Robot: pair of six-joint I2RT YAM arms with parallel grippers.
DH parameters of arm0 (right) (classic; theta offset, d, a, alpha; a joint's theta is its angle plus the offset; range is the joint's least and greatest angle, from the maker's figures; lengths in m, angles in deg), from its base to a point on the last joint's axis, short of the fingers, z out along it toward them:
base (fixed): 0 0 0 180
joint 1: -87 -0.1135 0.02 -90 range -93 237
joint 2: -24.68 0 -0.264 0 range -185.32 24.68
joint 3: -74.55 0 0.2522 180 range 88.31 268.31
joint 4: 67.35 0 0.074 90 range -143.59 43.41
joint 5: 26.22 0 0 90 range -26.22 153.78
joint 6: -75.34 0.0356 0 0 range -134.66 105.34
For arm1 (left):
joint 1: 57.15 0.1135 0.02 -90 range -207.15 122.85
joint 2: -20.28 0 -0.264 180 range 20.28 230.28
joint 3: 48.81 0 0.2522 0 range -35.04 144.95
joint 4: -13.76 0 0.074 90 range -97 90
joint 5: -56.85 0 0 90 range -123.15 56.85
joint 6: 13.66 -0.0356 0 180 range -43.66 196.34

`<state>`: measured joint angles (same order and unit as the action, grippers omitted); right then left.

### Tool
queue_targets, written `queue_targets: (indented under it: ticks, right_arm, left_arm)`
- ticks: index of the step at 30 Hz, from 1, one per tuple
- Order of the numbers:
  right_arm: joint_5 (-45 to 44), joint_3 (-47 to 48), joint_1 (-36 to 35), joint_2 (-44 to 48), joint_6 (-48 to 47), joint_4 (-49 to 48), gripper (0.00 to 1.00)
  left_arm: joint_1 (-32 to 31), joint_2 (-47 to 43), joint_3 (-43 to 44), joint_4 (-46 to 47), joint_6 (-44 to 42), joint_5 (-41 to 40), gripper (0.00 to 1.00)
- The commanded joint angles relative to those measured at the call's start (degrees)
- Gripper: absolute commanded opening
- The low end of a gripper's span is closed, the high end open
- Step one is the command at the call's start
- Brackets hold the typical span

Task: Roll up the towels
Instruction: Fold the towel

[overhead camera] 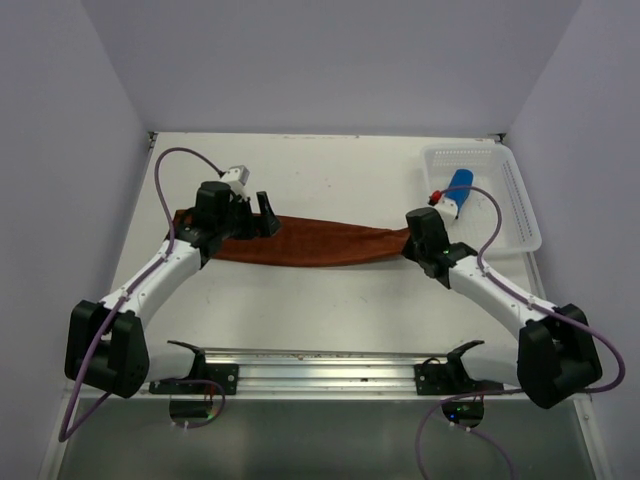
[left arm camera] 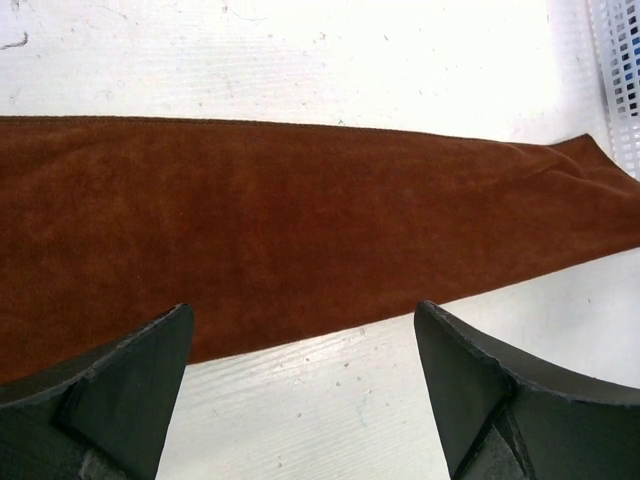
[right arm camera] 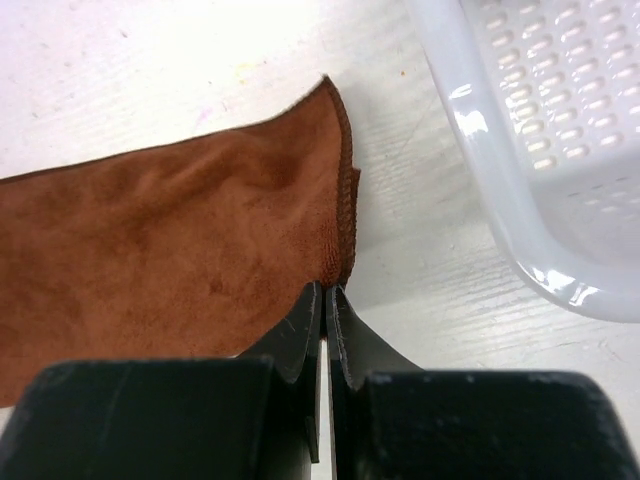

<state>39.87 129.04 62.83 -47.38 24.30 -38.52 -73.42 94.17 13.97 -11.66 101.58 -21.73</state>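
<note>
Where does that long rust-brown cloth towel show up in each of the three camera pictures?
Top external: long rust-brown cloth towel stretched across the table's middle, between both arms.
Left wrist: fills the upper middle.
Right wrist: left half, its corner at the fingertips.
Shared landmark: white plastic mesh basket.

Left arm (overhead camera: 150,275) reaches forward and inward from near-left base, wrist bent down. Left gripper (left arm camera: 305,375) points down, 2 fingers (left arm camera: 120,385) spread wide apart, gripping nothing. Right arm (overhead camera: 500,290) angles forward and inward from near-right base. Right gripper (right arm camera: 326,310) low, fingers pressed together, pinching hemmed corner of rust-brown towel (right arm camera: 180,240).
</note>
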Motion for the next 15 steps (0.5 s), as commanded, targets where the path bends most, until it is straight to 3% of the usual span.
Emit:
queue_targets:
  ticks: [1, 15]
  right_arm:
    - [-0.4, 3.3, -0.2, 3.9, -3.2, 4.9, 0.0]
    - [0.6, 13.8, 3.1, 11.1, -8.8, 15.3, 0.0]
  left_arm:
    - [-0.3, -1.9, 0.5, 0.9, -1.8, -1.3, 0.95]
    - [-0.4, -1.4, 0.3, 1.0, -1.9, -1.8, 0.95]
